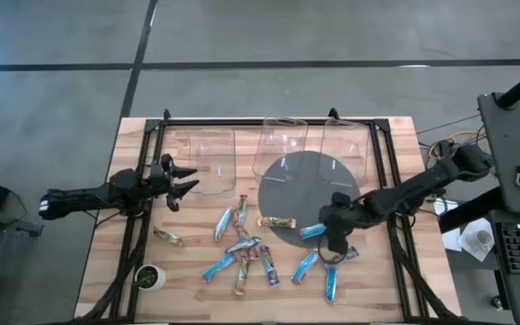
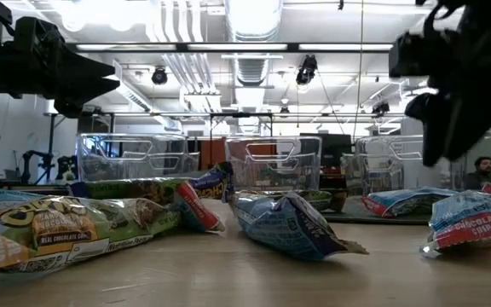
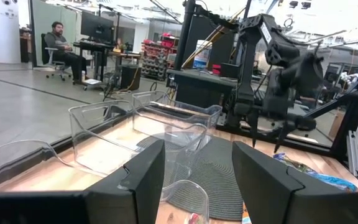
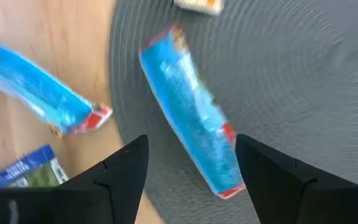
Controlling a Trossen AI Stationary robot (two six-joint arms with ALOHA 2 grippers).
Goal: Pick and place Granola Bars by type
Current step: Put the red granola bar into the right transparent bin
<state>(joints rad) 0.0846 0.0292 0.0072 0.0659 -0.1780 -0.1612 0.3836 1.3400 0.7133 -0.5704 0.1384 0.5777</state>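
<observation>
Several granola bars lie scattered flat on the wooden table (image 1: 395,271), some blue (image 1: 305,266), others multicoloured (image 1: 240,210) or tan-green (image 1: 168,236). One blue bar (image 1: 312,231) rests on the near edge of a round dark mat (image 1: 307,181). My right gripper (image 1: 335,240) hangs over this bar, open. In the right wrist view the blue bar (image 4: 194,134) lies below and between the two fingers of the right gripper (image 4: 191,146), which stand on either side of it. My left gripper (image 1: 181,183) is open in the air left of the pile, near the left bin (image 1: 210,155).
Three clear plastic bins stand along the far edge, the left bin, a middle one (image 1: 283,144) and a right one (image 1: 348,144). A small round white pot with a green plant sits near the near-left corner. Black rails run down both table sides. A person (image 3: 58,43) sits far behind.
</observation>
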